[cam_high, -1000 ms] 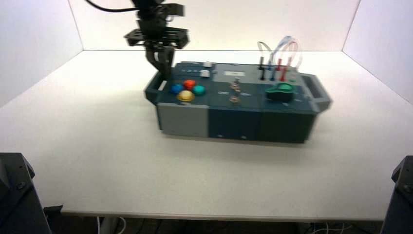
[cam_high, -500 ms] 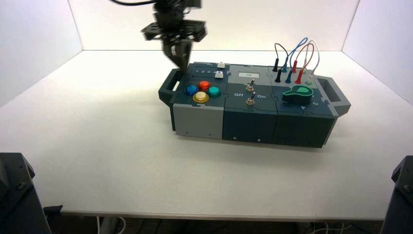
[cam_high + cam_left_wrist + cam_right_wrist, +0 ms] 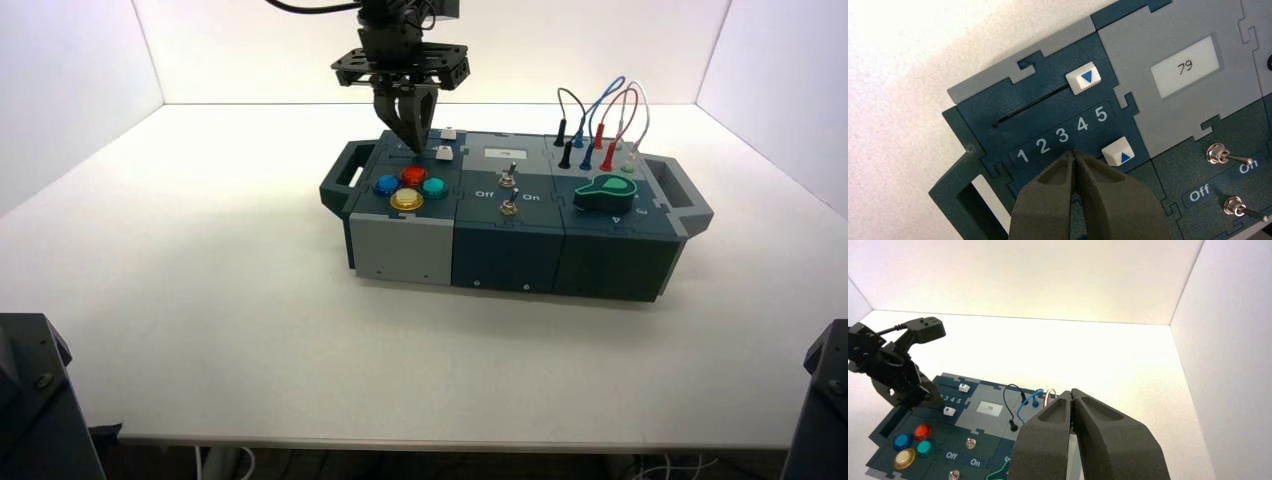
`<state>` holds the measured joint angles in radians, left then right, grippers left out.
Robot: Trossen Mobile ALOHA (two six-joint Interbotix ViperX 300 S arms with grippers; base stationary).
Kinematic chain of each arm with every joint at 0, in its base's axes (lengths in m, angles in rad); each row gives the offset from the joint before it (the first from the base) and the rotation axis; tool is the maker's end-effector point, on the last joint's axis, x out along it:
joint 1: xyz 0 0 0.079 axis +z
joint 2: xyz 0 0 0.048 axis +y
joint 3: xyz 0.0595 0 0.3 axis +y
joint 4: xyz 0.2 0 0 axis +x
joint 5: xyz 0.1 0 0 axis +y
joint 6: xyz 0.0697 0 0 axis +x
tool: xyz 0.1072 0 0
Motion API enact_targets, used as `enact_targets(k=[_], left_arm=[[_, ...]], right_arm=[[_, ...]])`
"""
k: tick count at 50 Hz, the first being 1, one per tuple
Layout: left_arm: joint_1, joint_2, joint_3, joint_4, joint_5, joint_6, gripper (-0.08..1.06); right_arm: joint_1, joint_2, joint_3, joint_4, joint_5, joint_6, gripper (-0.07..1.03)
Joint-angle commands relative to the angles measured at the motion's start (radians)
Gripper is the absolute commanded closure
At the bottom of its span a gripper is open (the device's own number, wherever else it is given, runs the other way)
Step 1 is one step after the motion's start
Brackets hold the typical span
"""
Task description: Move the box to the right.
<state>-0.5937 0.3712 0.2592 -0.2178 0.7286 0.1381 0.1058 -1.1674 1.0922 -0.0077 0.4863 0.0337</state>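
Observation:
The box (image 3: 505,255) is long and dark grey-blue, with end handles and light grey, navy and green front sections. It stands right of the table's middle. My left gripper (image 3: 410,140) is shut and empty. It points down over the box's left top section, behind the coloured buttons (image 3: 408,186). In the left wrist view its tips (image 3: 1074,154) are at the number strip (image 3: 1063,135), between two white sliders (image 3: 1086,77). I cannot tell if they touch the box. My right gripper (image 3: 1071,392) is shut and empty, held high off the box's right side.
The box top also bears a small display reading 79 (image 3: 1187,66), two toggle switches (image 3: 1220,156) between Off and On, a green knob (image 3: 606,190) and looped wires (image 3: 600,125). White walls (image 3: 70,70) enclose the table (image 3: 200,330) at the back and both sides.
The box slid to the right with my left gripper at its left handle, then stopped. My left gripper has since moved on to the right, over the box's slider section.

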Motion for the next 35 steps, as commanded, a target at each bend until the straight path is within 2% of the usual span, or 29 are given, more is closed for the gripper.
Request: enact_targets(k=[1, 8, 12, 27, 35], left_arm=[[0.012, -0.080, -0.018, 0.009, -0.009, -0.003, 1.01], [0.031, -0.123, 0.006, 0.018, -0.009, -0.003, 1.01], [0.041, -0.156, 0.040, 0.018, -0.009, -0.015, 1.01], [0.061, -0.189, 0.172, 0.043, -0.043, -0.018, 1.01], [0.110, -0.199, 0.225, 0.052, -0.074, -0.017, 1.01]], right_arm=[[-0.005, 0.005, -0.026, 0.002, -0.009, 0.003, 0.98], [-0.005, 0.005, -0.026, 0.000, -0.009, 0.003, 0.98], [-0.005, 0.005, -0.026, 0.002, -0.009, 0.003, 0.99], [-0.003, 0.005, -0.026, 0.002, -0.009, 0.003, 0.99], [-0.003, 0.006, -0.025, 0.002, -0.009, 0.003, 0.99]])
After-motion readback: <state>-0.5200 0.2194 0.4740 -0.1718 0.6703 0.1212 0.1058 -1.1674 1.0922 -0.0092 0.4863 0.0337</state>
